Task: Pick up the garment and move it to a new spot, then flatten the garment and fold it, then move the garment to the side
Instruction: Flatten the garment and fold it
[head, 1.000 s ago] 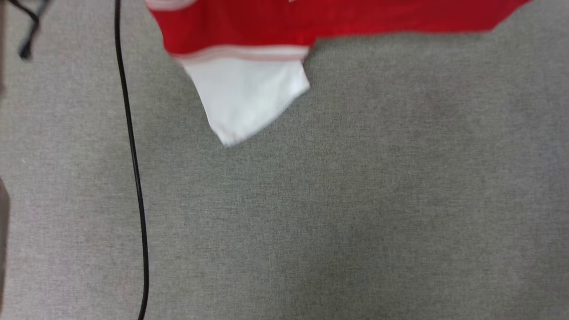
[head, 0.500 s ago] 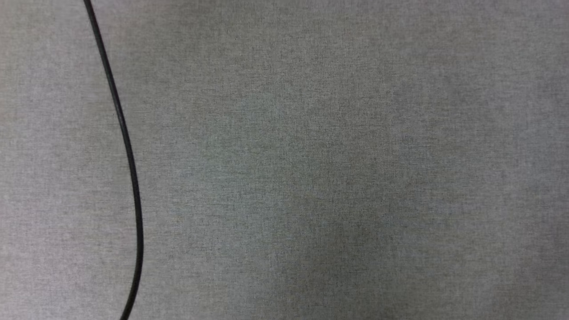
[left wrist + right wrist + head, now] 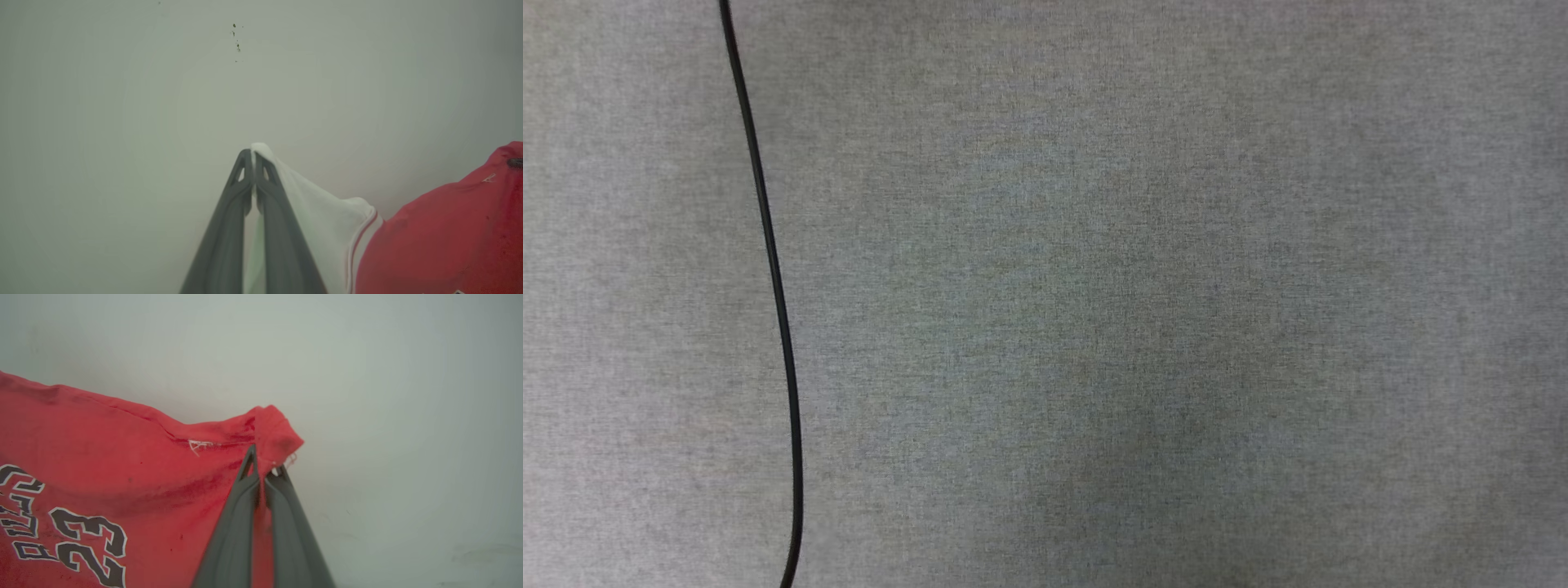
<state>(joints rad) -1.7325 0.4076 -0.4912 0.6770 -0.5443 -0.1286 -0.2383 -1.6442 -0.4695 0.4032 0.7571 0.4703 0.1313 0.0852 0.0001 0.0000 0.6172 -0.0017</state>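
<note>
Jaws of left gripper (image 3: 253,157) closed on white sleeve tip of red short-sleeved fabric T-shirt (image 3: 429,237), jaws of right gripper (image 3: 264,467) closed on its red corner, shirt spanning between both.

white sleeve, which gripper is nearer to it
Left. The left gripper is shut on the white sleeve; the right gripper pinches a red corner of the garment instead.

Garment (image 3: 102,465): red tee, white sleeve, "23" print; hanging aloft before pale surface (image 3: 408,375), pinched at sleeve tip, red corner.
</note>
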